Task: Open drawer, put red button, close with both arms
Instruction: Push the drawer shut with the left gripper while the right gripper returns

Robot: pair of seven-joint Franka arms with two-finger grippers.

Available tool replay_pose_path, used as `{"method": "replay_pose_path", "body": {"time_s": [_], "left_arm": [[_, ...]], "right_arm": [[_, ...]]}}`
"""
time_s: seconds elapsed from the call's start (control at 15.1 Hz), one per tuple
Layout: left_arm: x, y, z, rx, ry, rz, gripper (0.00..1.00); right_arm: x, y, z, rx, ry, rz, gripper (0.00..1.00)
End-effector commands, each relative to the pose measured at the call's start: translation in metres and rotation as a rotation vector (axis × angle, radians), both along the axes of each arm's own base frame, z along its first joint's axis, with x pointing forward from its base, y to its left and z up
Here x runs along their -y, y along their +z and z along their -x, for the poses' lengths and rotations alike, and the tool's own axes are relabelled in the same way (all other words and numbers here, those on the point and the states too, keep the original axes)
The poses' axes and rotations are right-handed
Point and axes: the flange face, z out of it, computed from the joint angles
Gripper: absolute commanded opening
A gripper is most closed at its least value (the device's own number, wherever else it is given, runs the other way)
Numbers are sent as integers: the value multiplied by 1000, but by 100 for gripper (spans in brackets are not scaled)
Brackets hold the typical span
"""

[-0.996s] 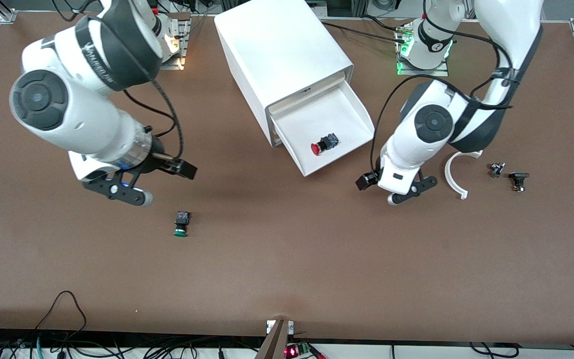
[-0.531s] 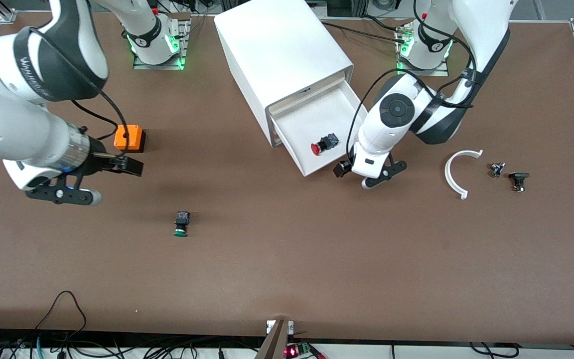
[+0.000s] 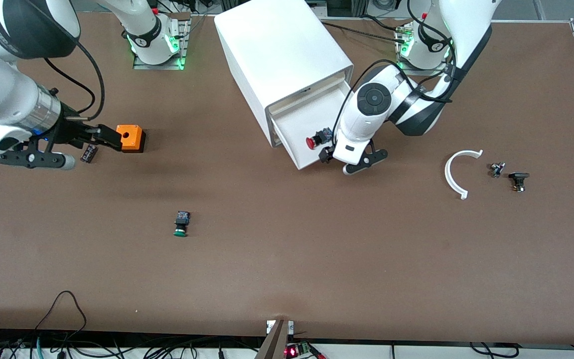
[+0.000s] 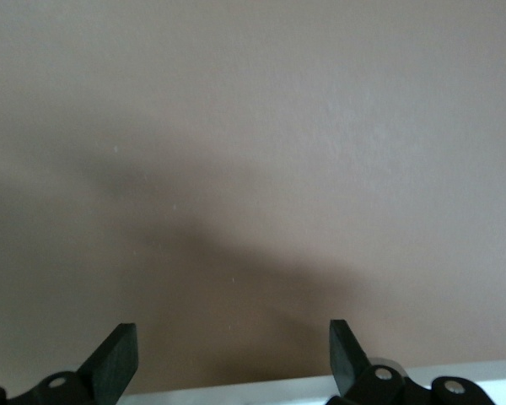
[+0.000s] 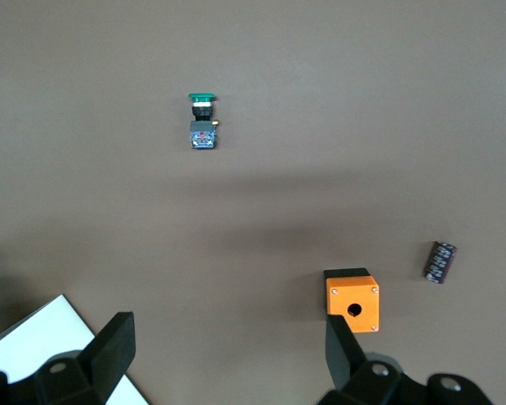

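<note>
The front view is showing the white cabinet [image 3: 282,60] with its drawer [image 3: 299,127] partly out, and the red button [image 3: 318,138] lying in the drawer close to the drawer's front wall, cap pointing toward the right arm's end of the table. Neither wrist view is showing the button. The left gripper [image 3: 348,160] is sitting at the drawer's front edge, its fingers spread wide and holding nothing; the left wrist view is showing only bare brown table [image 4: 253,126] between the two finger tips, with a strip of white along the edge by the fingers.

The right gripper [image 3: 75,149] is hanging over the table toward the right arm's end, jaws wide and empty. The right wrist view is looking down on a green button [image 5: 203,120], an orange box [image 5: 352,300] with a round hole in its top, and a small dark cylinder [image 5: 441,262] beside that box, plus a white corner [image 5: 59,337] at the frame's edge. In the front view the green button is lying nearer the camera than the orange box.

Toward the left arm's end, a white curved piece [image 3: 457,172] and two small dark parts [image 3: 508,174] are lying on the table, seen in the front view only.
</note>
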Motion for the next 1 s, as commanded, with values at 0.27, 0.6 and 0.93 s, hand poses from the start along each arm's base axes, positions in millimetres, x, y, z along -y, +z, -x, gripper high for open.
{"method": "replay_pose_path", "body": {"time_s": [0.27, 0.6, 0.93], "left_arm": [[33, -4, 43, -39, -48, -11, 100], [49, -1, 65, -104, -52, 6, 100], [62, 1, 82, -150, -66, 7, 100]], "right_arm": [[28, 10, 12, 4, -6, 26, 100], [40, 19, 16, -3, -10, 34, 100], [48, 45, 31, 27, -26, 51, 100]]}}
